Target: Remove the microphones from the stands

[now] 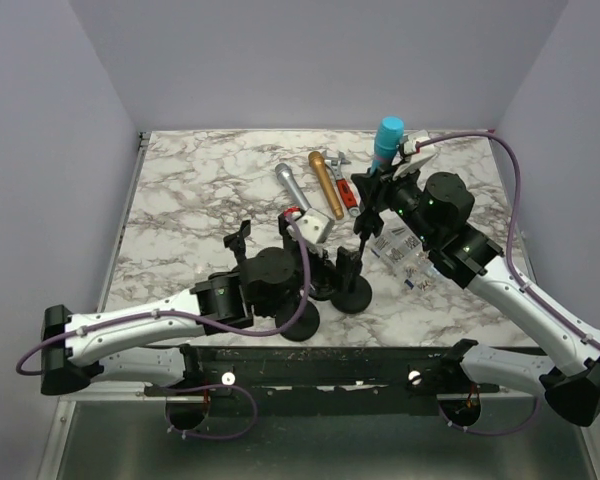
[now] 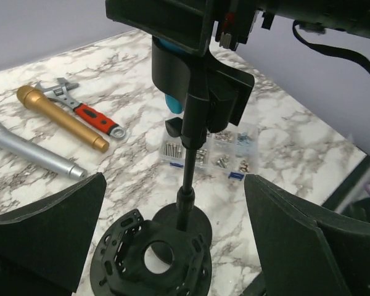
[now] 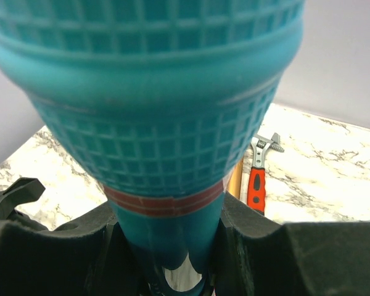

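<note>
While seated in the black clip [image 2: 172, 68] of the microphone stand [image 2: 188, 154], the teal microphone [image 3: 148, 92] stands roughly upright, mesh head uppermost, toward the far right of the marble worktop [image 1: 200, 190]. Its lower tip shows beneath the clip.

Right gripper [image 3: 166, 246]: jaws closed on the microphone's handle just below the red band under the head, one black pad on each side.

Left gripper [image 2: 174, 185]: jaws spread wide, holding nothing, one finger on either side of the stand's pole, high above the base and clear of the pole.

Stand: thin black pole on a round black base [image 2: 179, 225].

Perforated black disc [image 2: 145, 262]: overlaps the near side of that base in the left wrist view; contact cannot be told.

Silver microphone [image 1: 290, 185] and gold microphone [image 1: 327, 183]: lying flat, side by side, at the far middle of the worktop.

Red-handled adjustable wrench [image 1: 345, 187]: flat, just right of the gold microphone.

Clear parts box [image 2: 213, 151]: compartments of small screws, on the worktop beyond the pole.
</note>
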Available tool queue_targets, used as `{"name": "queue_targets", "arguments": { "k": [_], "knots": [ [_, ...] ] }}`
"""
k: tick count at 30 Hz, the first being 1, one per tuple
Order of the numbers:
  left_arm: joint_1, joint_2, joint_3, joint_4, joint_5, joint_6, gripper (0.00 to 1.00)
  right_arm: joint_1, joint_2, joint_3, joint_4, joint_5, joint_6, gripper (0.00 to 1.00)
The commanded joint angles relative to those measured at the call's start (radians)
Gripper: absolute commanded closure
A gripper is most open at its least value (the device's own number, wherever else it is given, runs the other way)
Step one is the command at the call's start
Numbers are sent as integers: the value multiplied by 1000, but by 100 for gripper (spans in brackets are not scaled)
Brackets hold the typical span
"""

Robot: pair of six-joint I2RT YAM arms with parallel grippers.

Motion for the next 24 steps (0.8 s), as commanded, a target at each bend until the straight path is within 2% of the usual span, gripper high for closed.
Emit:
{"name": "queue_targets", "arguments": {
  "k": [1,6,11,19,24],
  "knots": [
    [-39,133,101,77,-265,-41,2,15,12,16,-31,34,75,99],
    [-40,268,220,56,-343,-89,2,17,-11,-8,-18,39,80,99],
    [-42,360,291,57,-327,-113,1,17,-26,-14,-16,56,69,99],
    [-48,421,342,63,-336,-133,1,17,-43,-14,-11,53,67,99],
    [-76,386,288,120,-305,-100,1,17,-51,-18,-13,61,65,99]
  ]
}}
